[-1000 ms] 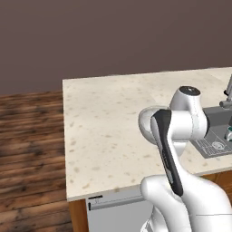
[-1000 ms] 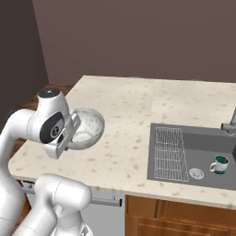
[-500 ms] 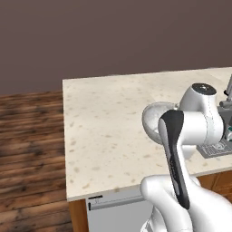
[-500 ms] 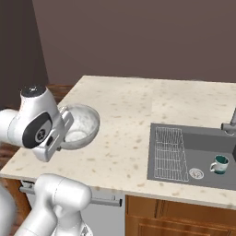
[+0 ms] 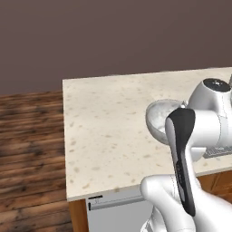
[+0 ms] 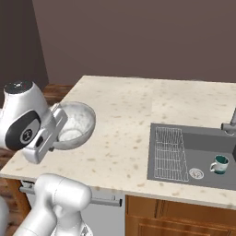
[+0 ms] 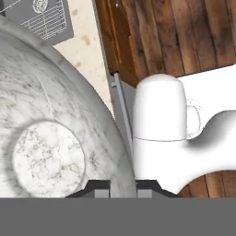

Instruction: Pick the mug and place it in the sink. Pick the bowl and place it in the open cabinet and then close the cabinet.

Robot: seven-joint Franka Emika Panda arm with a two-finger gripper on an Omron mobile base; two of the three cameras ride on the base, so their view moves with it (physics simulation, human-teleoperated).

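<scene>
A pale speckled stone counter runs under a plain brown-grey wall, with dark wooden plank floor off its end and a white appliance front with a bar handle below its edge. Reddish wooden cupboard fronts sit under the sink side.

The pincer is closed narrow on the rim of the bowl: in the hand view its two dark tips sit either side of the bowl wall, one inside and one outside. The bowl is raised off the counter, tilted, its flat round bottom showing in the hand view just ahead of the tips.

The right base view shows what the left one hides: the sink lies well away from the pincer, across the counter, with a wire rack in its near basin, a round steel drain and the mug standing upright on the sink floor beside that drain, handle toward the drain. Part of the chrome tap shows at the frame edge.

In the left base view the arm covers most of the bowl, leaving its rim and part of the inside visible, and the sink shows as a sliver behind the arm. The hand view adds the rack corner beyond the bowl and the floor below the counter edge.
</scene>
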